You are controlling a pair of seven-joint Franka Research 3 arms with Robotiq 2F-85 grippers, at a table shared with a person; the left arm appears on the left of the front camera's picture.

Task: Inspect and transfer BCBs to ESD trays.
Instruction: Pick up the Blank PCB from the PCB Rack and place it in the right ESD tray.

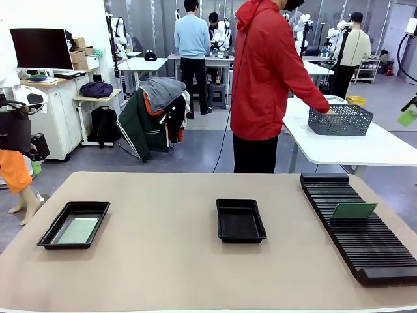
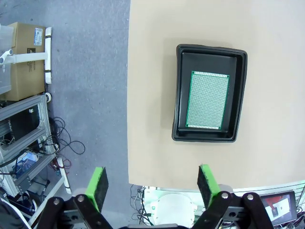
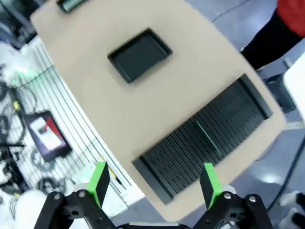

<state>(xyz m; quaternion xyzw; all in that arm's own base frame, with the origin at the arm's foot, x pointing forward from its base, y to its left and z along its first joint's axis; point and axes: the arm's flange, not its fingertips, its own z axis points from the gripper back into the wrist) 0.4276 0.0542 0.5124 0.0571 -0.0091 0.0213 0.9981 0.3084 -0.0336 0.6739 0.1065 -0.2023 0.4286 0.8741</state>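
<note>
The left gripper (image 2: pixel 151 188) is hanging well above an edge of the tan table (image 1: pixel 163 261), its jaws standing wide apart and holding nothing. In its wrist view, the loaded ESD tray (image 2: pixel 242 86) is lying at about one o'clock from the fingers. A BCB (image 2: pixel 208 100) is resting flat on that tray's floor, inside the rim on every side. In the front view this tray is sitting at eight o'clock on the table, near the left end.

The right gripper (image 3: pixel 154 183) is hovering with its jaws also spread wide and empty. Just ahead of it, from twelve to two o'clock in its wrist view, the black ribbed rack (image 3: pixel 205 143) is stretching along the table's right end. A second BCB (image 1: pixel 352 210) is standing on edge in one of the rack's slots, leaning back a little. The empty ESD tray (image 1: pixel 240 220) is sitting near the table's middle, at eleven o'clock in the right wrist view, well apart from both the rack and the loaded ESD tray.

A person in a red jacket (image 1: pixel 267 72) is standing beyond the table at twelve o'clock, turning toward a white table (image 1: pixel 365 147) at two o'clock. One hand (image 1: pixel 324 109) is reaching to the rim of a grey mesh basket (image 1: pixel 341 120) there.
</note>
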